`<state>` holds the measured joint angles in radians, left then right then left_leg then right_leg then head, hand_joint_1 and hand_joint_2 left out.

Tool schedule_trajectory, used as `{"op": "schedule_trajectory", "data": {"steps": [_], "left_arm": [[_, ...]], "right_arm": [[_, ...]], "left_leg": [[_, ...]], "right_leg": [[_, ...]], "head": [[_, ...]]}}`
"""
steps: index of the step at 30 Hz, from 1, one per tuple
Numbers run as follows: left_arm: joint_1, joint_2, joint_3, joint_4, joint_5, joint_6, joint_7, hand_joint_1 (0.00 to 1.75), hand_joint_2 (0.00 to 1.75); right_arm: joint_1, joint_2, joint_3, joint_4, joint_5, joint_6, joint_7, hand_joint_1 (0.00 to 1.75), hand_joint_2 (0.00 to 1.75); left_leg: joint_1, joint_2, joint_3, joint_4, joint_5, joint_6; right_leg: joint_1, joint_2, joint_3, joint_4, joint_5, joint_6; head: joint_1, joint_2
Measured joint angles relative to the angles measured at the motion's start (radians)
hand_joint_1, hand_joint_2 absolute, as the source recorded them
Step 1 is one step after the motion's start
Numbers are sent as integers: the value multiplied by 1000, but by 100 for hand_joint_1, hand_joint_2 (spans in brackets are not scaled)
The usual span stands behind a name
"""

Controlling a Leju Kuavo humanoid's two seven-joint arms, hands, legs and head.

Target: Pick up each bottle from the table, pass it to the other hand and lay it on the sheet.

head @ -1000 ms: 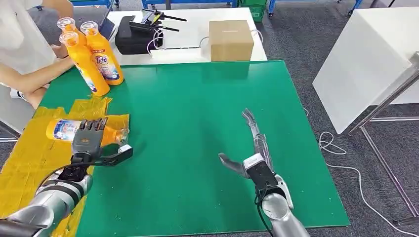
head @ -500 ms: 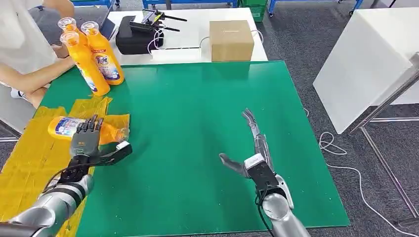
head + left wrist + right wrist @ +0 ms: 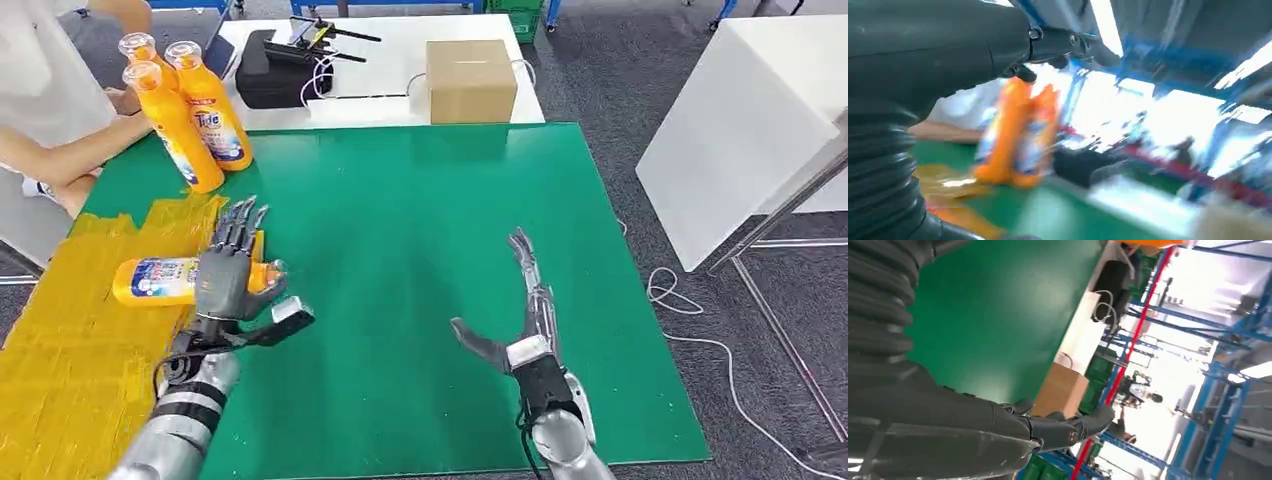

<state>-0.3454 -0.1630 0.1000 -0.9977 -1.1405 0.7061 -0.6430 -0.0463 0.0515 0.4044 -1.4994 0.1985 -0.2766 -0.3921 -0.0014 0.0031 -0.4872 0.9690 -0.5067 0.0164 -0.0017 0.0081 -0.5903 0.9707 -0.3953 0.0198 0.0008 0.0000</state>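
Observation:
One orange bottle (image 3: 160, 281) with a blue label lies on its side on the yellow sheet (image 3: 70, 340) at the table's left. My left hand (image 3: 232, 277) hovers just right of it, fingers spread and holding nothing. Three more orange bottles (image 3: 185, 115) stand upright at the far left corner of the green table (image 3: 400, 250); they appear blurred as the upright bottles (image 3: 1015, 135) in the left wrist view. My right hand (image 3: 525, 315) is open above the green mat at the near right, fingers stretched forward, as the right hand (image 3: 998, 425) also appears in its wrist view.
A person's arm (image 3: 70, 155) reaches in by the standing bottles at the far left. Behind the green table, a white table carries a cardboard box (image 3: 470, 80) and a black case (image 3: 285, 70). A white panel (image 3: 740, 120) stands to the right.
My left hand has lifted away from the lying bottle to the right. My right hand has shifted slightly nearer.

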Motion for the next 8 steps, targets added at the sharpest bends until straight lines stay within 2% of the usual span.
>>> {"op": "schedule_trajectory", "data": {"steps": [2, 4, 6, 8], "left_arm": [[68, -49, -14, -141, 100, 0, -12, 0, 175], [111, -77, -35, -241, 170, 0, -4, 0, 175], [144, -70, -72, -315, 318, -23, 55, 0, 175], [176, -34, -149, -385, 609, -134, 131, 0, 175]], "right_arm": [[27, -1, -6, -43, -35, 19, -2, 0, 175], [52, -3, -17, -73, -62, 42, -3, 0, 175], [72, -7, -24, -98, -94, 72, -3, 0, 175], [102, -12, -38, -132, -122, 95, -3, 0, 175]], "left_leg": [[0, 6, 0, 0, -2, 1], [0, 5, 0, 0, -3, 2], [0, 5, 1, 0, -3, 2], [0, 5, 0, 0, -3, 2]], "right_leg": [[-1, 4, 0, 0, 0, 0], [-1, 4, 0, -1, 0, 0], [0, 3, 0, -1, 0, 0], [0, 3, 0, -1, 0, 0]], "head": [[0, 0], [0, 0], [-1, 0], [0, 0]]}}
